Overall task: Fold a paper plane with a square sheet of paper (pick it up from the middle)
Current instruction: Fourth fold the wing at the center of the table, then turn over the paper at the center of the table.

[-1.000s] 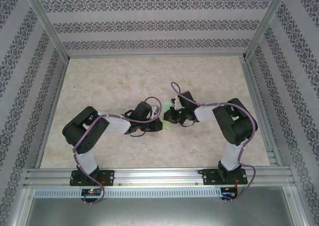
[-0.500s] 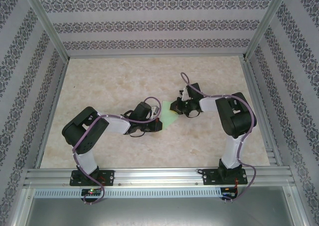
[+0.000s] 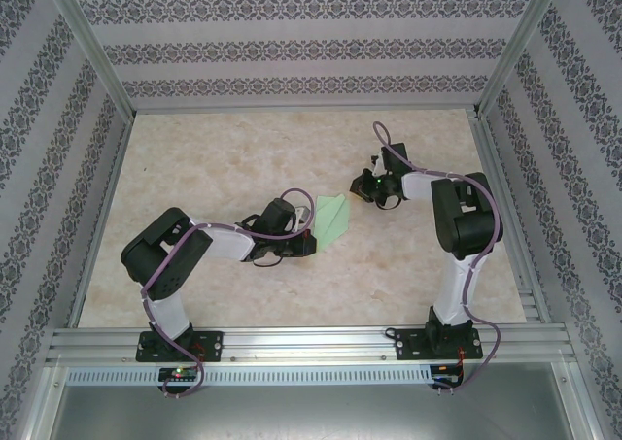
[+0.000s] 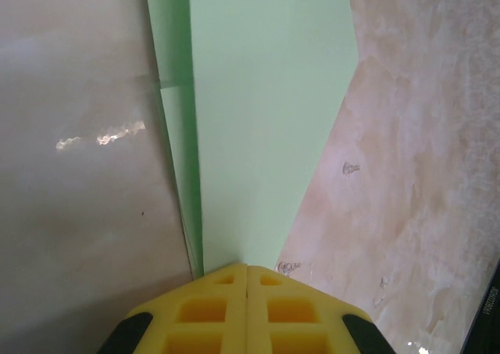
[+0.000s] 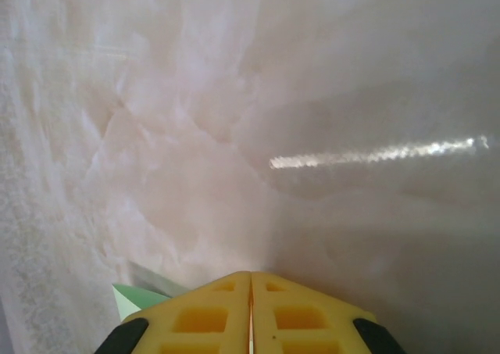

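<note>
1. At the middle of the surface [image 3: 224, 149], the change since a second ago is on the right. The right claw [image 3: 360, 189] was then bent over the paper [image 3: 333, 220], close against the left claw [image 3: 307, 238], and it has since drawn back toward 1 o'clock.
2. The paper was then mostly hidden under that claw. It now lies bare, a pale green wedge that is wide at 12 o'clock and narrows toward 7 o'clock.
3. The left arm has kept its pose.
4. The walls [image 3: 292, 51] stand at 9, 12 and 3 o'clock, and a metal rail [image 3: 311, 343] runs along 6 o'clock. The paper is well apart from all of them.
5. Bare surface spreads widely at 10 to 12 o'clock from the paper. There is less room at 3 o'clock, where the right arm reaches in.
6. In the left wrist view the left claw [image 4: 247, 269] is clenched on the narrow end of the paper [image 4: 266, 112]. The sheet fans out ahead of it toward 12 o'clock, with a fold line along its 9 o'clock side.
7. In the right wrist view the right claw [image 5: 250, 276] is clenched with its fingers pressed together and nothing between them.
8. A corner of the paper [image 5: 134, 298] shows just beside that claw's finger at 8 o'clock. I cannot tell whether they touch.
</note>
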`<state>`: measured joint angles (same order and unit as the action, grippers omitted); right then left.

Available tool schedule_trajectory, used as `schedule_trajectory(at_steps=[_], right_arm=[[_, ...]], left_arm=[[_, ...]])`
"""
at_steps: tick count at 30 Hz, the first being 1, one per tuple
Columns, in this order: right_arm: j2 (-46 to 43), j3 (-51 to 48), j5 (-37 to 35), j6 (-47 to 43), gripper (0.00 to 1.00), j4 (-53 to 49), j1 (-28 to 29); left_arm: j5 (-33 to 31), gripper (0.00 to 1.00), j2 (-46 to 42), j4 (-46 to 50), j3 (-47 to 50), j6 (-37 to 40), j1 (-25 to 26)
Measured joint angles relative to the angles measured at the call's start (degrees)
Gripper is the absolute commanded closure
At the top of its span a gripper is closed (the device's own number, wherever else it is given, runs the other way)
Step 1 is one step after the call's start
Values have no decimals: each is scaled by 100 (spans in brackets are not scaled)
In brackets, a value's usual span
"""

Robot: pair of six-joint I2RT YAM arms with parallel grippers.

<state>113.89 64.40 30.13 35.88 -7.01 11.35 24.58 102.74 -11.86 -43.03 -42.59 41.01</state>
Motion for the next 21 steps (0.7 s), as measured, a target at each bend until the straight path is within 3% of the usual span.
schedule_trajectory(at_steps=[4, 11, 21], right_arm=[[-315, -149, -13, 68, 78, -59, 57], [-1681, -1047, -212, 407, 58, -116, 483], [-1941, -1567, -927, 1049, 55, -98, 1687]], left_arm=[[37, 87, -26, 310, -136, -48, 0], [-116, 63, -358, 1318, -776, -57, 0], [-1322, 23, -1193, 2153, -1056, 68, -79]])
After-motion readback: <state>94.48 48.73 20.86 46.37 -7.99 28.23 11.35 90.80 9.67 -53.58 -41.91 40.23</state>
